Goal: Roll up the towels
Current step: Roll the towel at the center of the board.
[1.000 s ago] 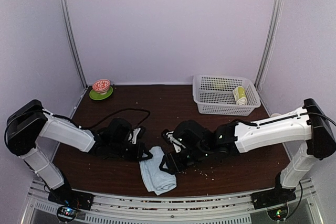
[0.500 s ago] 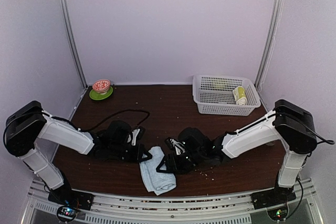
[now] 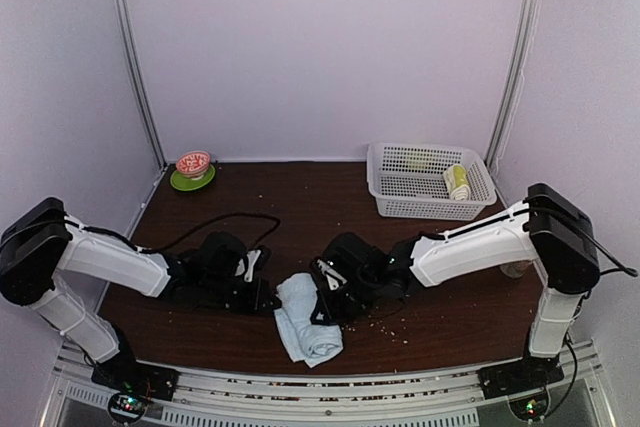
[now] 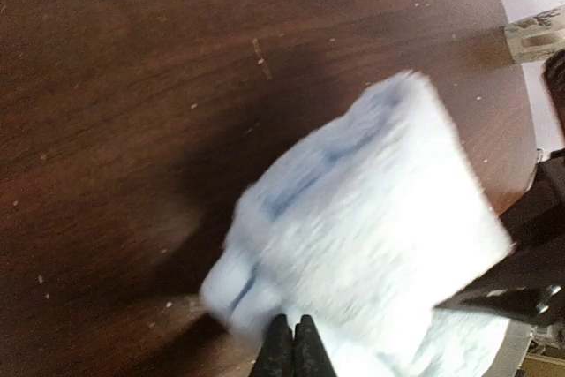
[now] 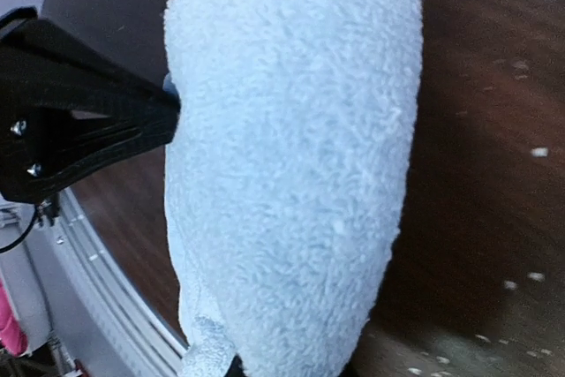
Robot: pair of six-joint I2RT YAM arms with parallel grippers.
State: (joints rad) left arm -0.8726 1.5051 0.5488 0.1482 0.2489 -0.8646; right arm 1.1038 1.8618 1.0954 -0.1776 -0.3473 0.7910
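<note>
Our left claw [image 4: 291, 349] has its fingers pinched together on the near edge of the soft pale-blue terry towel [image 3: 305, 322], which bunches just ahead of it. Our right claw [image 3: 323, 301] presses against the towel's opposite side. Cloth hides its fingers, so we cannot tell its opening.

A dark brown wooden table [image 3: 330, 197] sits inside a booth with pale lilac walls [image 3: 320, 47]. At the back right stands a white plastic lattice basket [image 3: 378, 185]. At the back left, a small red patterned bowl [image 3: 193, 162] rests on a green plate [image 3: 180, 184]. A black cable [image 3: 235, 213] loops across the left half of the table. Pale crumbs [image 3: 395, 325] speckle the wood, thickest near the front right. A metal rail [image 3: 330, 387] runs along the near edge.
</note>
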